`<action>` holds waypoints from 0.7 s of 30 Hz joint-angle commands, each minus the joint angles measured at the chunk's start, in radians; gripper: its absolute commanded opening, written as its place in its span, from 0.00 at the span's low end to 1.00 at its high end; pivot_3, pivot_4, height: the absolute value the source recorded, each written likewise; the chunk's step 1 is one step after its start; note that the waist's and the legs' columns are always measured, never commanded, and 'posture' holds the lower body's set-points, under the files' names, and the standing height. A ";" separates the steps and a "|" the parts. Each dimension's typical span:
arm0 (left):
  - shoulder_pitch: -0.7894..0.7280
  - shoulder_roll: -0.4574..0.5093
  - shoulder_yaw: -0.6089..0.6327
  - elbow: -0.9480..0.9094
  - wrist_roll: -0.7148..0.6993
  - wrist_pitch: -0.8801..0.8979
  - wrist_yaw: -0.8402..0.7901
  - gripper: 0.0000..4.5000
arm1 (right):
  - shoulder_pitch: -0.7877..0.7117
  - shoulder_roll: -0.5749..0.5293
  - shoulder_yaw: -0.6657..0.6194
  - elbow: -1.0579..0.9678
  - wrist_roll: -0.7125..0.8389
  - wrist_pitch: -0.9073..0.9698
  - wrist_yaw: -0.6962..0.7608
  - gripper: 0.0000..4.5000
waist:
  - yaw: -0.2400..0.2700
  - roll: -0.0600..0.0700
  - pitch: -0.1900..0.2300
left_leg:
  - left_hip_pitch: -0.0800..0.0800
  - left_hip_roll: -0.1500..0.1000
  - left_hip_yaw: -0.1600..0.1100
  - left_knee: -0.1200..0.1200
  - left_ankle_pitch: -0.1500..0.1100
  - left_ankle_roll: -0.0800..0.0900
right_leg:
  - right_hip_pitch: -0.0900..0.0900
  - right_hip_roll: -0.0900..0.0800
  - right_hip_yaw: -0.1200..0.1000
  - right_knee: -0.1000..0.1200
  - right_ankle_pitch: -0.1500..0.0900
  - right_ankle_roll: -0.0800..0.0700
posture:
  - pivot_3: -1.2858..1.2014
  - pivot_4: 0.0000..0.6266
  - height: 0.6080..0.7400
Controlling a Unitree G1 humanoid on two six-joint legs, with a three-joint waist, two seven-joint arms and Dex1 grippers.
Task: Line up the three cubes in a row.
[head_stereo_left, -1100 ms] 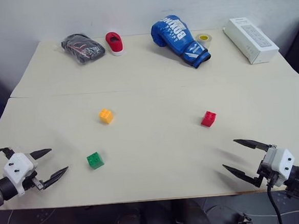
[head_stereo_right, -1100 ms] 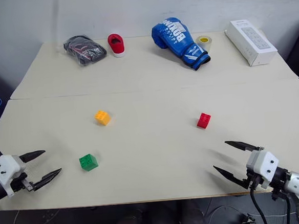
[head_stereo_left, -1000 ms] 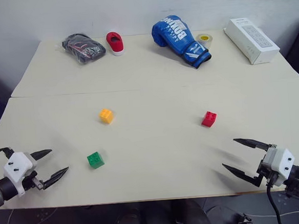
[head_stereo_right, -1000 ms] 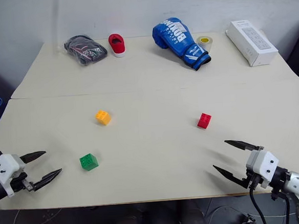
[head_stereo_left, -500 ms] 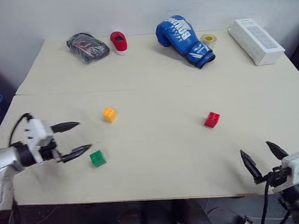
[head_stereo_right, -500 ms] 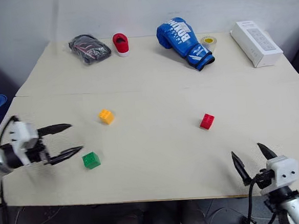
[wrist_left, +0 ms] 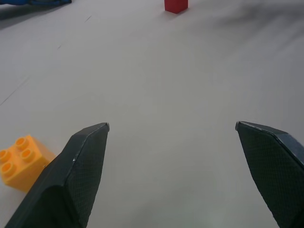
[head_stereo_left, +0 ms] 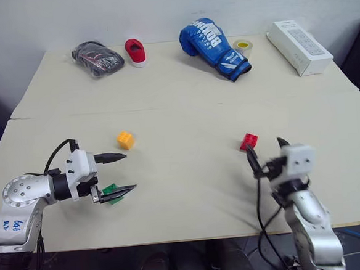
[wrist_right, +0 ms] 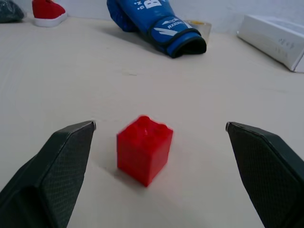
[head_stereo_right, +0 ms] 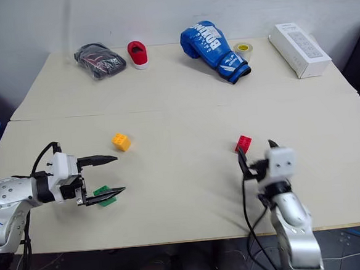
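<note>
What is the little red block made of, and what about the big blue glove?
The red block looks like hard, smooth plastic: crisp moulded edges, round studs on top and a slight sheen. The blue glove looks like padded leather or imitation leather: a puffy shape, a slight shine and printed white lettering. Which of the two it is cannot be told from here.

The red cube (wrist_right: 144, 149) is showing smooth, slightly glossy plastic, as is the orange-yellow cube (wrist_left: 21, 161). The desk (head_stereo_left: 177, 92) is looking matt and smooth. The boxing glove (head_stereo_left: 214, 48) is gleaming like leather.
</note>
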 commanded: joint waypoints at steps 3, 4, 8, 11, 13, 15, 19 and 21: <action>-0.002 0.001 0.014 -0.026 -0.003 -0.007 0.004 1.00 | -0.129 0.051 -0.004 0.063 -0.085 0.075 -0.148 1.00 | -0.003 0.000 0.000 | 0.000 0.000 0.000 0.000 0.000 0.000 | 0.000 0.000 0.000 0.000 0.000 0.000 | 0.52 0.24 1.00; 0.002 0.002 0.017 -0.028 -0.004 -0.007 0.004 1.00 | -0.154 0.065 -0.002 0.085 -0.086 0.075 -0.161 1.00 | -0.004 0.000 0.000 | -0.001 0.000 0.000 0.000 0.000 0.000 | 0.000 0.001 0.000 0.000 0.000 0.000 | 0.52 0.24 1.00; 0.023 0.005 0.029 -0.050 -0.009 0.001 0.011 1.00 | -0.222 0.108 -0.009 0.158 -0.095 0.111 -0.219 1.00 | -0.007 0.000 0.000 | -0.001 0.000 0.000 0.000 0.000 0.000 | -0.001 0.001 0.000 0.000 0.000 0.000 | 0.52 0.24 1.00; 0.041 0.010 0.046 -0.069 -0.014 0.009 0.019 1.00 | -0.233 0.113 0.003 0.168 -0.096 0.128 -0.219 1.00 | -0.007 0.000 0.000 | -0.001 0.001 0.000 0.000 0.000 0.000 | -0.001 0.002 0.000 0.000 0.000 0.000 | 0.52 0.24 1.00; 0.052 0.012 0.058 -0.077 -0.016 0.013 0.024 1.00 | -0.228 0.127 0.007 0.167 -0.091 0.144 -0.226 1.00 | -0.007 0.000 0.000 | -0.001 0.001 0.000 0.000 0.000 0.000 | -0.001 0.002 0.000 0.000 0.000 0.000 | 0.52 0.24 1.00; 0.064 0.013 0.066 -0.084 -0.015 0.014 0.027 1.00 | -0.218 0.138 0.017 0.170 -0.097 0.136 -0.232 0.92 | -0.007 0.000 0.000 | -0.001 0.001 0.000 0.000 0.001 0.000 | -0.001 0.002 0.000 0.000 0.000 0.000 | 0.52 0.24 1.00; 0.084 0.010 0.079 -0.100 -0.016 0.017 0.030 1.00 | -0.195 0.156 0.032 0.152 -0.108 0.127 -0.242 0.65 | -0.007 0.000 0.000 | -0.001 0.001 0.000 0.000 0.001 0.000 | -0.001 0.002 0.000 0.000 0.000 0.000 | 0.52 0.24 1.00; 0.088 0.008 0.078 -0.110 -0.017 0.021 0.037 1.00 | -0.180 0.156 0.040 0.139 -0.104 0.138 -0.230 0.51 | -0.007 0.000 0.000 | -0.001 0.001 0.000 0.000 0.000 0.000 | -0.001 0.002 0.000 0.000 0.000 0.000 | 0.52 0.24 1.00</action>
